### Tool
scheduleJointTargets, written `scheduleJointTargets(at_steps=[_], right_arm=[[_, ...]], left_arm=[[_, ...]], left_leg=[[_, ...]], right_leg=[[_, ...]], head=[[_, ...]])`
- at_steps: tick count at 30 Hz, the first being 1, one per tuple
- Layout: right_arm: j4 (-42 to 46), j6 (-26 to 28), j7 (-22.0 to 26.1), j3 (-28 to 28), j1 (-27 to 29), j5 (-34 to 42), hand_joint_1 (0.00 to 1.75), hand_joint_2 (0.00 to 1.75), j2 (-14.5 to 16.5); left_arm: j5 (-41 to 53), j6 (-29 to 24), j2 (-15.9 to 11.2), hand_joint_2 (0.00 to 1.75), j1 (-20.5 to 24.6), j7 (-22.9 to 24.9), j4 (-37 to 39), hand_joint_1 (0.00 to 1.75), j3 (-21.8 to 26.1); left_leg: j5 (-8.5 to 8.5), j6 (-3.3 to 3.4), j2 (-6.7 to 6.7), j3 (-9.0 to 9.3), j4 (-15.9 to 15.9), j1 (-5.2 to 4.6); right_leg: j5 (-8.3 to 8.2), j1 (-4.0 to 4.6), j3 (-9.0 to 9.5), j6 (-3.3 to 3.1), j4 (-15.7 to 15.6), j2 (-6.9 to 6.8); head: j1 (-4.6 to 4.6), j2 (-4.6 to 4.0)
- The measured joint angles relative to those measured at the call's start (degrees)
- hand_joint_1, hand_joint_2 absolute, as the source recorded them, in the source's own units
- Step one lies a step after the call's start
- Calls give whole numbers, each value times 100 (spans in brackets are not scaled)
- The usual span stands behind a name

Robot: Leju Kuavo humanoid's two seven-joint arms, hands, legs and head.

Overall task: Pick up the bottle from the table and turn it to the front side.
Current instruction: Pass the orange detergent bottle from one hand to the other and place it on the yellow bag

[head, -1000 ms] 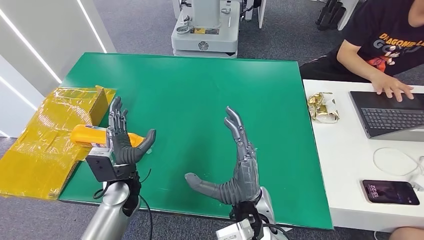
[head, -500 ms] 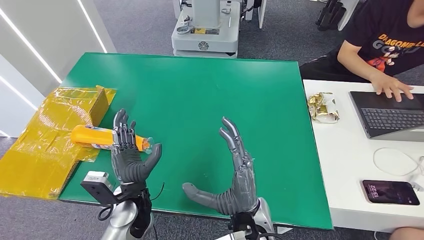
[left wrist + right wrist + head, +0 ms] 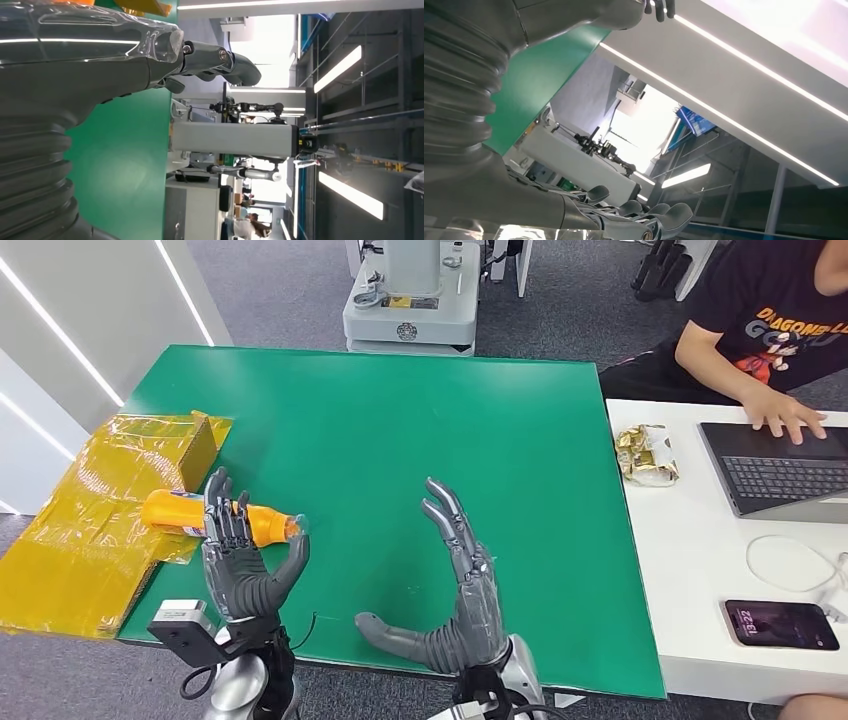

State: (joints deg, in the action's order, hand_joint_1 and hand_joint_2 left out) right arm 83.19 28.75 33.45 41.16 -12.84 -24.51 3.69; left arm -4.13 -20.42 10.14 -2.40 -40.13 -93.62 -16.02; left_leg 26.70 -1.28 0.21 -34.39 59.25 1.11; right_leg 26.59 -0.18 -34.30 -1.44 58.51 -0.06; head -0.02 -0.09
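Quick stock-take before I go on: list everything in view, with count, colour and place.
bottle: one, orange, lying on its side at the green table's left edge, behind the left hand
green table: one, centre
yellow box: one, flattened, tape-wrapped, overhanging the table's left edge
white table: one, right
snack packet: one, gold, on the white table
laptop: one, dark, on the white table
phone: one, dark, screen lit
person: one, black shirt, a hand on the laptop
left hand: fingers apart, well above the table
right hand: fingers spread, holding nothing
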Motion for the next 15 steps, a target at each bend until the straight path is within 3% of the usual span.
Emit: scheduleJointTargets(at_steps=[15], right_arm=[[-241,-123,113,0,-176,51,0,175,164]], left_arm=[[-133,284,104,175,-82,0,-43,0,285]], left_leg=[[0,0,-1,0,0,0]], right_leg=[[0,0,1,0,0,-1]], head=[[1,0]])
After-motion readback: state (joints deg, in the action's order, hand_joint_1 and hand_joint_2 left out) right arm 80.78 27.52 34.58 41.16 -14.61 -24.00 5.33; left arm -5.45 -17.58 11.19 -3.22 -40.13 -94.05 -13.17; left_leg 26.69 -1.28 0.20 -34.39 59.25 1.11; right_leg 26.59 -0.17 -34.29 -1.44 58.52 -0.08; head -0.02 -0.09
